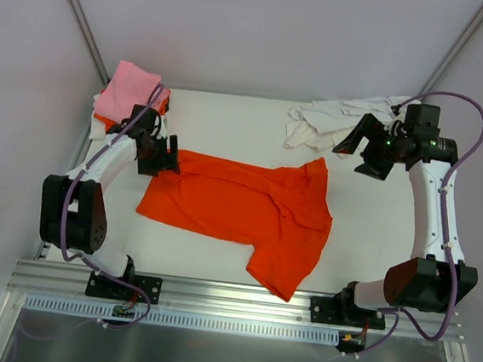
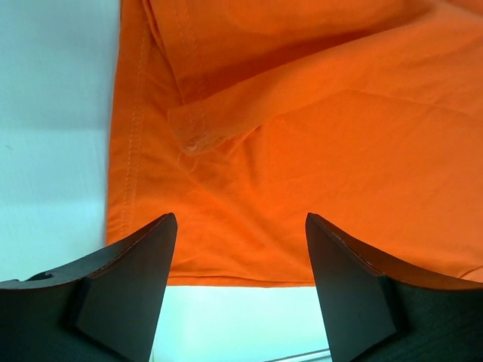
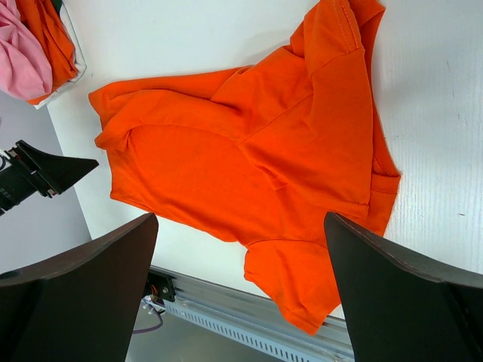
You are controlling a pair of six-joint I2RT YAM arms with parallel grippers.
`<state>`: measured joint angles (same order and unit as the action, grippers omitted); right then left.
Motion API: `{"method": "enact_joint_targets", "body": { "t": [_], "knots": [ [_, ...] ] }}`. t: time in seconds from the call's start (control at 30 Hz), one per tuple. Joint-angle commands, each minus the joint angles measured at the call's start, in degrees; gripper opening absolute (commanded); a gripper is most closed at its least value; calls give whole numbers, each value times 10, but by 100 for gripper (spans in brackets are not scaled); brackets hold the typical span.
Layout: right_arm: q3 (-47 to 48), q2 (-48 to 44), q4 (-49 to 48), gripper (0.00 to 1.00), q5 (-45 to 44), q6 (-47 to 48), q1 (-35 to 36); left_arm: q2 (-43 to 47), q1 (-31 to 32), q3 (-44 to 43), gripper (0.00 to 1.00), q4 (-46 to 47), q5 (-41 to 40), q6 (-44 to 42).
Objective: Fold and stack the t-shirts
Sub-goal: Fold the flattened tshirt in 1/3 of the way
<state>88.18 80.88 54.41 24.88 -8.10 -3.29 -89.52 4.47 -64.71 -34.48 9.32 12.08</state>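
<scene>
Orange t-shirt (image 1: 247, 207) lies rumpled on the bench (image 1: 230, 120). Left hand (image 1: 171, 157) gapes wide at its edge, holding nothing; right hand (image 1: 360, 154) hangs open, empty, near white t-shirts (image 1: 324, 120).

Bright, even light; faint shadow beneath the orange t-shirt (image 1: 239, 202); left wrist close-up perhaps slightly soft.

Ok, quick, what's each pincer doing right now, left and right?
Left pincer: open, holding nothing, over an edge of the orange t-shirt.
Right pincer: open, holding nothing.
</scene>
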Motion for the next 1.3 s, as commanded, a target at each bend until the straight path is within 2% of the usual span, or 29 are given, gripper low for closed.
{"method": "enact_joint_targets", "body": {
  "t": [0.0,0.2,0.33,0.47,0.6,0.8,0.93,1.07,1.1,1.2,1.27],
  "knots": [
    [8,-9,-7,98,11,0,-2,21,1,-1,70,27,21,26],
    [9,-13,-10,99,13,-2,-2,-23,17,-37,67,34,23,40],
    [8,-13,-12,99,15,-2,-2,-70,21,-63,58,19,37,47],
    [7,-16,-10,99,14,-1,-2,-86,26,-62,59,42,19,50],
    [10,-16,-6,99,13,0,-2,-121,26,-107,58,-13,-25,49],
    [10,-14,-6,99,11,1,-2,-87,20,-110,59,-23,-76,8],
    [9,-9,-8,99,16,-1,-2,-37,15,-83,61,26,-72,-32],
    [10,-8,-7,99,16,-2,-1,-50,-3,-113,60,-1,37,-114],
    [10,-7,-6,99,16,-1,-1,-51,-3,-118,60,-5,55,-167],
    [9,-9,-4,99,14,1,-1,-52,-9,-131,59,-36,94,-247],
    [12,-8,-2,99,15,0,-1,-43,-23,-122,59,-38,127,-258]
  ]
}}
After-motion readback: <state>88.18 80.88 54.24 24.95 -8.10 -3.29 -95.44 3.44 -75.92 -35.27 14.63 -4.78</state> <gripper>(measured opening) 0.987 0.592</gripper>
